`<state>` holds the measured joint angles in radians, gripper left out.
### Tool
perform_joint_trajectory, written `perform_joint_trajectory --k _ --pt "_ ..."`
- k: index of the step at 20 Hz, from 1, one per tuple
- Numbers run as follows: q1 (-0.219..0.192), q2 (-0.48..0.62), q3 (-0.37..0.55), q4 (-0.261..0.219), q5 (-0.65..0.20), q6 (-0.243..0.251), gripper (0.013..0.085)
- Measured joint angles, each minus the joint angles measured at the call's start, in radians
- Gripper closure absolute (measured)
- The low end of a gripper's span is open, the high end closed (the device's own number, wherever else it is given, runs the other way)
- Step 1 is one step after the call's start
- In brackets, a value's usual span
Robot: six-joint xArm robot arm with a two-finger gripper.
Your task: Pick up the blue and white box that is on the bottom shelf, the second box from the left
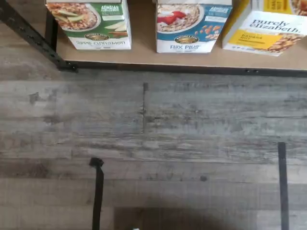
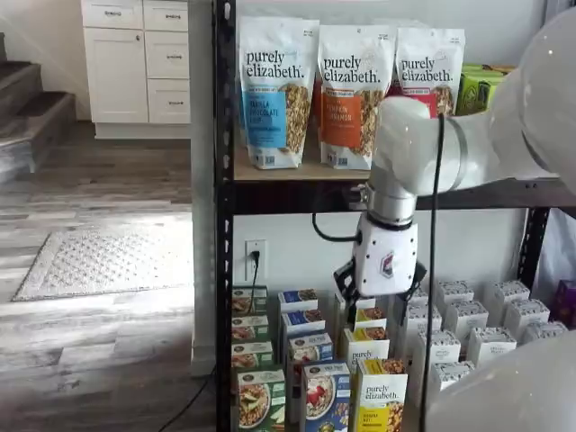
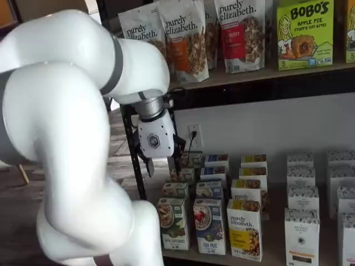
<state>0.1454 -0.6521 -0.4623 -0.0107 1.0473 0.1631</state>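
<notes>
Grey wood-plank flooring (image 1: 192, 143) fills most of your wrist view, with the front edge of the bottom shelf (image 1: 192, 61), a tan board in a black metal frame, running across beyond it. Your fingers (image 3: 161, 162) hang from the white gripper body in both shelf views, above and in front of the rows of small cartons; they stand at their widest, with nothing between them, though the frames alone do not show the gap plainly. You will find the blue and white box (image 2: 325, 397), a small upright carton picturing a bowl of granola with red berries, at the front of its row on the bottom shelf, below your fingers and farther from the cameras, well apart from them. In the wrist view it sits at the shelf's front edge with "Flax Plus" on its face. Just beside it on one side stands the green and white carton (image 2: 261, 400) showing apple slices, and on the other side the yellow "purely elizabeth" carton (image 2: 382, 403), slightly turned. Tall granola bags (image 2: 274, 90) stand on the tier above your fingers
</notes>
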Motion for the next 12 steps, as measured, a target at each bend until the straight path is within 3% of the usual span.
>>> perform_joint_trajectory --k 12 --pt "0.008 0.263 0.022 -0.004 -0.315 0.012 0.0130"
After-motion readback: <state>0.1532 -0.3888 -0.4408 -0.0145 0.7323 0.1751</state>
